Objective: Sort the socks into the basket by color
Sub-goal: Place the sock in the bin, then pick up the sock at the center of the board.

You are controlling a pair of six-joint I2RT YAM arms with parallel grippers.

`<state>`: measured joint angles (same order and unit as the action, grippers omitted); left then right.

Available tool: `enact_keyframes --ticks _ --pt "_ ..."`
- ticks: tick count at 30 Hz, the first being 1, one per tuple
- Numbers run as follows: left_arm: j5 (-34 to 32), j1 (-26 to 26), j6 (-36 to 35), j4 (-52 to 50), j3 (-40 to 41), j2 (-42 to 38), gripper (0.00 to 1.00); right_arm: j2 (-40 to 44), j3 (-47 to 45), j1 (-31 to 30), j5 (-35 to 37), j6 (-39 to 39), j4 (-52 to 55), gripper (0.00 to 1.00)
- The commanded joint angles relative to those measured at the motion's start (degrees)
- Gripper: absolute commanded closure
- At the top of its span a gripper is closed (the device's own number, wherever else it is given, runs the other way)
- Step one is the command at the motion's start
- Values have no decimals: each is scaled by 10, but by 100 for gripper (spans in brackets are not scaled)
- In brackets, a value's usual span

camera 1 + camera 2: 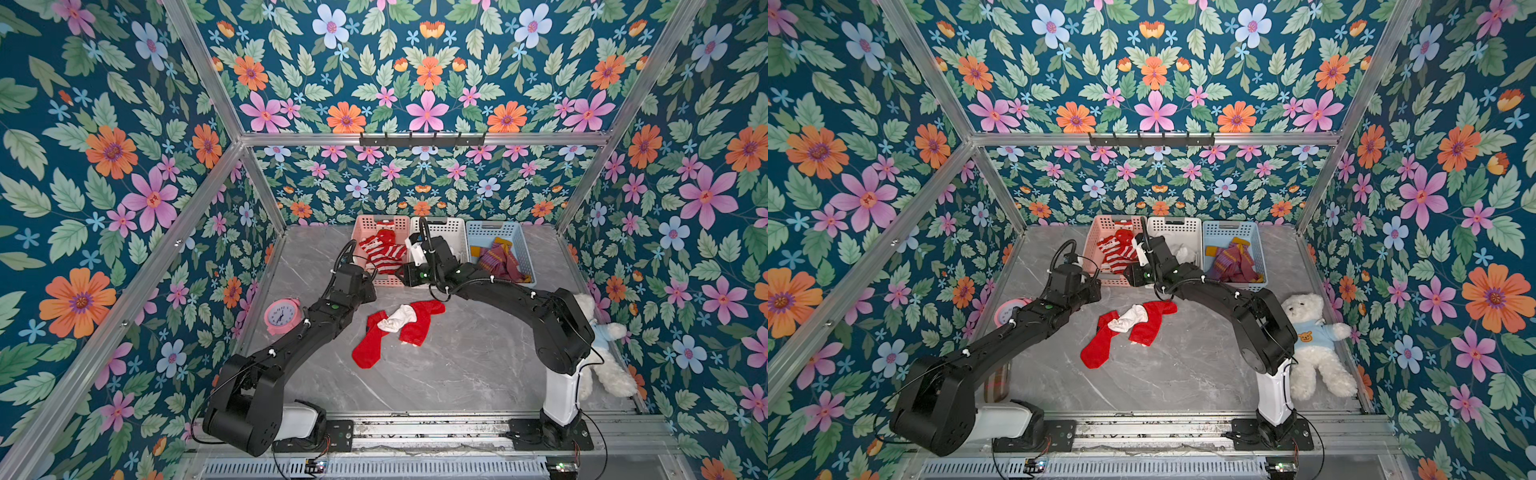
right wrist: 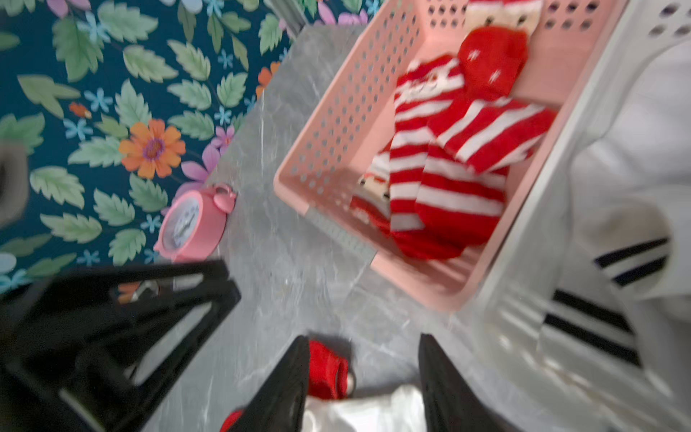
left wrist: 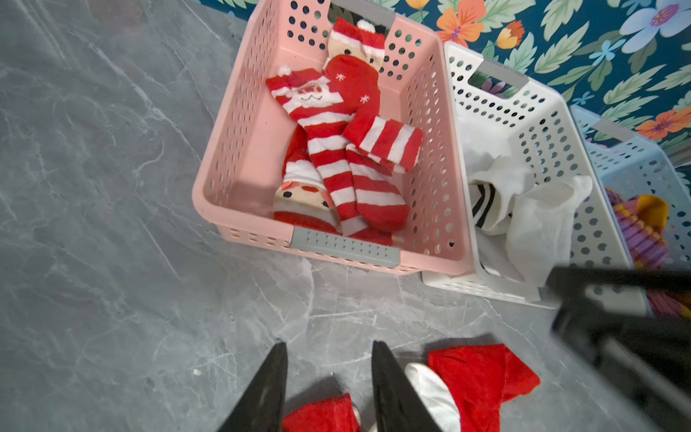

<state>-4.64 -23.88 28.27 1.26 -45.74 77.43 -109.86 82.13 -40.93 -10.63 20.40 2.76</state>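
Two plain red socks (image 1: 368, 345) (image 1: 419, 322) and a crumpled white sock (image 1: 399, 318) lie heaped mid-table. At the back, the pink basket (image 1: 359, 232) holds red-and-white striped socks (image 1: 384, 251), the white basket (image 1: 449, 230) holds white socks with black bands (image 3: 523, 209), and the blue basket (image 1: 517, 239) holds maroon socks with mustard toes (image 1: 498, 259). My left gripper (image 3: 328, 344) hangs open above the heap's near red sock (image 3: 321, 415), in front of the pink basket. My right gripper (image 2: 362, 338) is open above the white sock (image 2: 374, 411), by the white basket's front.
A pink alarm clock (image 1: 281, 316) stands at the table's left edge. A white plush bear (image 1: 1312, 345) lies by the right wall behind the right arm. A tan plaid case (image 1: 996, 384) peeks out under the left arm. The two arms' wrists are close together over the heap.
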Motion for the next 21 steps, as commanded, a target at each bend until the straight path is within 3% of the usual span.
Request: enact_keyframes --ticks 1,9,21 --pt "-16 2 -11 7 -10 9 59 16 -39 -23 24 4 -20 52" --pt "-21 6 -10 7 -18 26 59 27 -119 -75 33 47 -41 54" --pt "-27 7 -10 -11 -18 18 59 -4 -131 -98 40 70 -51 58"
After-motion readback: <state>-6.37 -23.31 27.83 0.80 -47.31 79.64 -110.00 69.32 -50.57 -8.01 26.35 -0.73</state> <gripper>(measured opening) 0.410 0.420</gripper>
